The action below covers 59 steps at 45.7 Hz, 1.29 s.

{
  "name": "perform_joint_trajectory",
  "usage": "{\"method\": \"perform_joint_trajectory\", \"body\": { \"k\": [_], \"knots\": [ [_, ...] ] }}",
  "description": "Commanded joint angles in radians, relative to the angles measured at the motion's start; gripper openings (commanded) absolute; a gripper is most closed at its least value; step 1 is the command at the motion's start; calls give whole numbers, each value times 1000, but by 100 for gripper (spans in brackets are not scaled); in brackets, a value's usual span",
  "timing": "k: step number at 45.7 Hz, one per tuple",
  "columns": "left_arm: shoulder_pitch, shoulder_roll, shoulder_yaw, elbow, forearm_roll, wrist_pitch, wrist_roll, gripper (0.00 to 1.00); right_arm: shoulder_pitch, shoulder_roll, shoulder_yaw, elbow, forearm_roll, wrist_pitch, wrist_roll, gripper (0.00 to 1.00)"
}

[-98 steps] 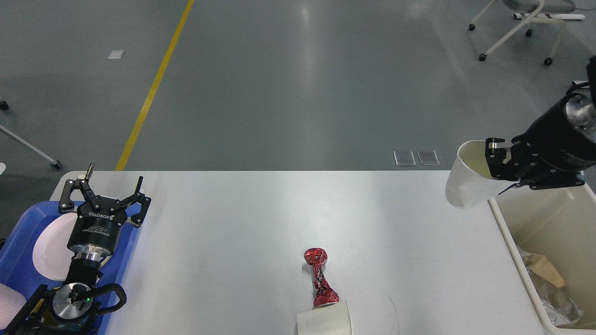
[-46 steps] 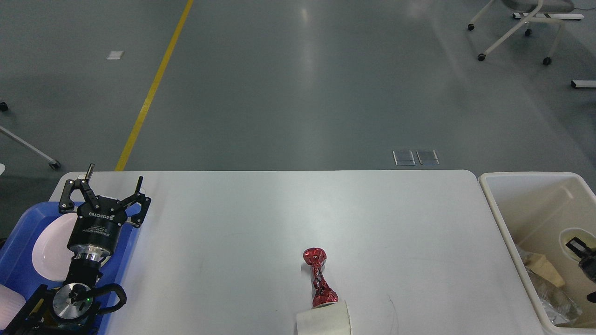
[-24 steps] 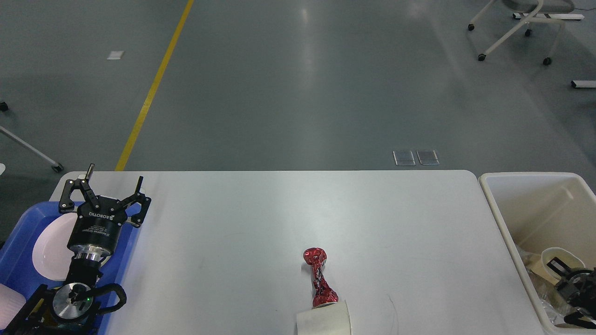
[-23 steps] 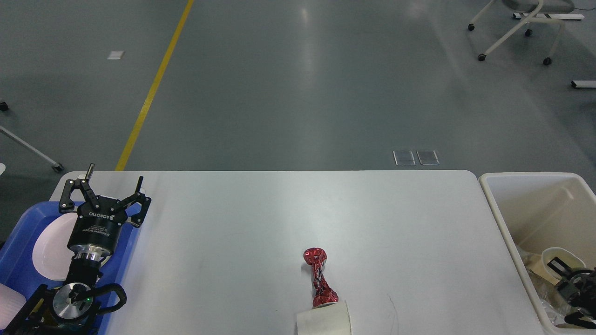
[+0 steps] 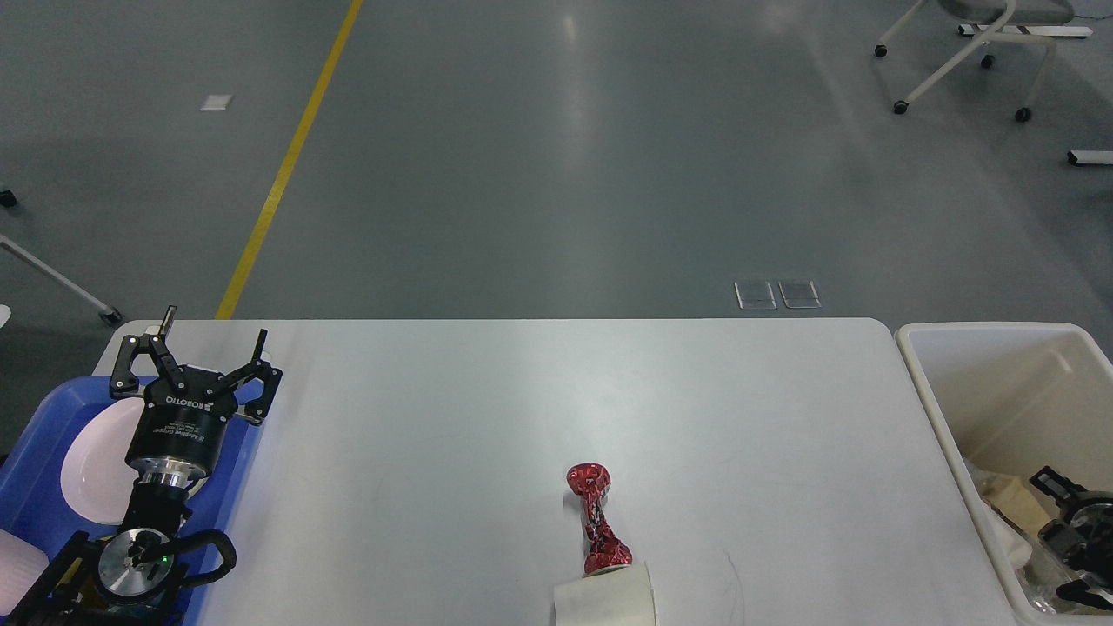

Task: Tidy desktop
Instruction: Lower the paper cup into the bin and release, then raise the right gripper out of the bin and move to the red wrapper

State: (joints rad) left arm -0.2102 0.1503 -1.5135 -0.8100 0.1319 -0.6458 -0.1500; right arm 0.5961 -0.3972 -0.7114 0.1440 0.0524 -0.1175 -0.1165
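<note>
The desktop (image 5: 487,409) is the wide white tabletop with rounded far corners, filling the near half of the head view, with grey floor and a yellow line (image 5: 283,169) beyond it; on it, near the front edge and a little right of centre, lies a crumpled red foil wrapper (image 5: 596,520) pinched in the middle like a dumbbell, its near end touching a white paper cup (image 5: 605,596) that lies on its side at the very front edge and is partly cut off by the frame; at the left end of the desktop sits a blue plastic tray (image 5: 39,461) holding a white plate (image 5: 91,474), with another pale object just showing at its near left corner; the left gripper (image 5: 209,343) hangs above the tray's right side and the desktop's left edge, its two black fingers spread wide apart with nothing between them; off the right end of the desktop stands a cream rectangular bin (image 5: 935,409), its near part holding crumpled brownish paper (image 5: 1009,500) and clear plastic; the right gripper (image 5: 1056,496) is low inside the bin at the right edge of the frame, partly cut off and dark, so whether its fingers are parted or closed I cannot tell; a white wheeled chair base (image 5: 965,56) stands on the floor at far right
</note>
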Motion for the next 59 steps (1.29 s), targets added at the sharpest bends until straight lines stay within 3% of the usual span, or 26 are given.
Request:
{"method": "perform_joint_trajectory", "body": {
  "k": [1,11,19,23,29,34,39,46,51,59],
  "knots": [
    [0,0,1,0,0,0,0,96,33,-12,-5,11,-14,9,-2,100],
    [0,0,-1,0,0,0,0,96,238,-140,-59,251,-127,50,-6,100],
    [0,0,1,0,0,0,0,96,510,-223,-206,477,-256,165,-29,100],
    [0,0,-1,0,0,0,1,96,666,-220,-319,555,-256,295,-29,100],
    [0,0,-1,0,0,0,1,96,930,-157,-494,664,-256,579,-29,100],
    [0,0,1,0,0,0,1,96,1076,-54,-562,706,-252,777,-29,100],
    [0,0,1,0,0,0,0,96,1249,-37,-573,836,-247,918,-29,100],
    [0,0,-1,0,0,0,1,96,1536,12,-583,1087,-241,978,-31,100],
    [0,0,1,0,0,0,1,96,1714,55,-626,1189,-120,992,-35,100],
    [0,0,1,0,0,0,0,96,1915,90,-617,1354,-19,992,-80,100]
  ]
}}
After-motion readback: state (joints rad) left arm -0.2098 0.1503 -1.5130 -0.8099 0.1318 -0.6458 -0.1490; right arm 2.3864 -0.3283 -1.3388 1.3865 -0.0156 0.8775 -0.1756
